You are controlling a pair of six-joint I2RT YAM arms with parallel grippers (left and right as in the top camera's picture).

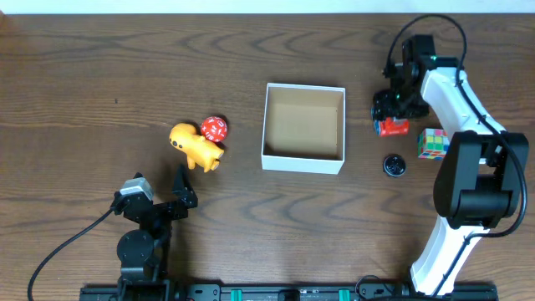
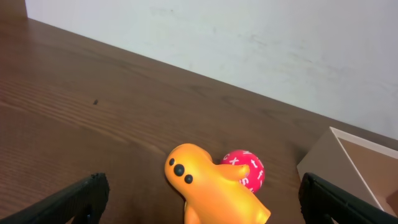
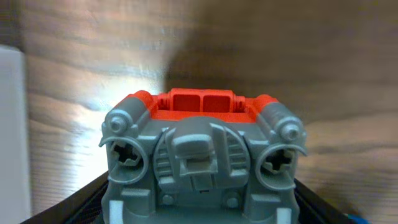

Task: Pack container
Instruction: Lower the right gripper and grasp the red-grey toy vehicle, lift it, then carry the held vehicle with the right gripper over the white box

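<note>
Five small things lie outside the container [image 1: 303,161], which sits open and empty near the middle of the counter, so packing has hardly begun.

The main risk is on the right. The right gripper [image 1: 391,113] is down over a red-and-grey toy [image 3: 202,162] between the container and the counter's right edge. A finger shows dark at each lower corner of the wrist view, flanking the toy, but I cannot tell whether they are clamped on it. The toy's body looks lumpy and rounded, so an off-centre pinch could let it twist or drop on the lift. A low carry might also catch the container's near wall and shove the light box.

The colourful cube [image 1: 433,142] and a black disc [image 1: 394,165] lie near this toy and could be nudged.

The right arm reaches from the near edge out toward the far right corner, wrist bent down. The left gripper [image 1: 160,188] is raised above the counter by the near edge with its jaws spread wide and nothing between them. It faces the yellow figure [image 1: 195,148], which touches a red die [image 1: 214,128].
</note>
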